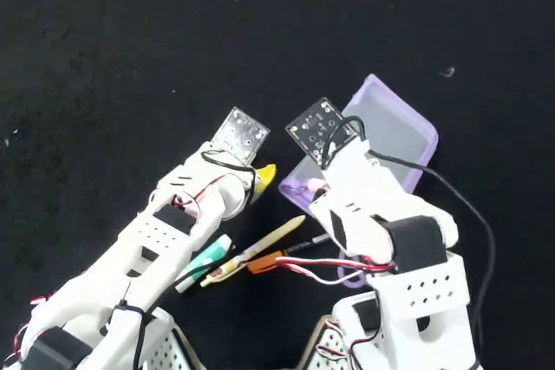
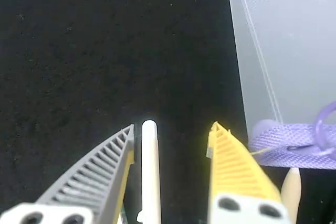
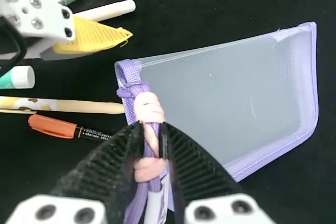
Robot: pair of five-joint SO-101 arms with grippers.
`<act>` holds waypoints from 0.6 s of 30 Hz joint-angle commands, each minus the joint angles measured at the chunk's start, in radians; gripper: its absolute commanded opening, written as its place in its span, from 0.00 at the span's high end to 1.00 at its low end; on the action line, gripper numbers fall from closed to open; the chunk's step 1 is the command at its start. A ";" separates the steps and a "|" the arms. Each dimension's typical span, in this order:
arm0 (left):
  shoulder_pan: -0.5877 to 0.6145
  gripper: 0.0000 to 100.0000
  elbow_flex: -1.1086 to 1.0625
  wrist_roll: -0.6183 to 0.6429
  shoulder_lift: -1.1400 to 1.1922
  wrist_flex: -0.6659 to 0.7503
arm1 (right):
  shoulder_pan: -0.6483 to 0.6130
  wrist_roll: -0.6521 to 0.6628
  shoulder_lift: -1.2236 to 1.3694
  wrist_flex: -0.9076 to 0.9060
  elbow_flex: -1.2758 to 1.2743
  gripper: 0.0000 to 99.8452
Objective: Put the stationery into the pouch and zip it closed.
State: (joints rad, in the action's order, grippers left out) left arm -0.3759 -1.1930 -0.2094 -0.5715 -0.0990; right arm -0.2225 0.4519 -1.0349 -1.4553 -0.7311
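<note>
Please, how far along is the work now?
Done: nothing yet; the pouch shows nothing through its clear side. In hand: the right gripper is shut on the pouch's purple end, and the open left gripper straddles a cream pen. Left: that pen, the white-and-green item beside it, the patterned pencil, the orange pen, the green-and-white marker, then zipping.

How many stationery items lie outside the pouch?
5 clear: a cream pen between the fingers of the left gripper, a white-and-green item beside it, then a teal marker, a patterned pencil and an orange pen near the pouch. More may be hidden.

The right end effector (image 3: 151, 132) clamps the strap end of the pouch (image 3: 236, 93).
</note>
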 commanded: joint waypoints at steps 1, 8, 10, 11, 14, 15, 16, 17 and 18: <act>-0.018 0.77 0.018 0.006 -0.006 -0.002 | 0.017 0.005 0.005 -0.028 0.076 0.99; -0.076 0.77 0.010 0.005 -0.005 -0.003 | 0.017 0.003 0.005 -0.034 0.082 0.99; -0.085 0.77 0.010 0.005 -0.005 -0.003 | 0.017 0.003 0.002 -0.035 0.082 0.99; -0.085 0.77 0.010 0.005 -0.005 -0.003 | 0.017 0.003 0.002 -0.035 0.084 0.99; -0.085 0.77 0.012 0.005 -0.005 -0.003 | 0.017 0.003 0.002 -0.035 0.084 0.99; -0.087 0.77 0.010 0.005 -0.005 -0.003 | 0.017 0.003 0.002 -0.035 0.084 0.99; -0.087 0.77 0.010 0.005 -0.005 -0.002 | 0.017 0.003 0.002 -0.035 0.084 0.99; -0.087 0.77 0.012 0.005 -0.005 -0.002 | 0.017 0.003 0.001 -0.035 0.084 0.99; -0.087 0.77 0.012 0.005 -0.005 -0.002 | 0.017 0.003 -0.001 -0.035 0.084 0.99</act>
State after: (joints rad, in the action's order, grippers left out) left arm -0.4480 -1.1930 -0.2094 -0.5715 -0.0990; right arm -0.2225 0.4519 -1.0349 -1.4860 -0.7020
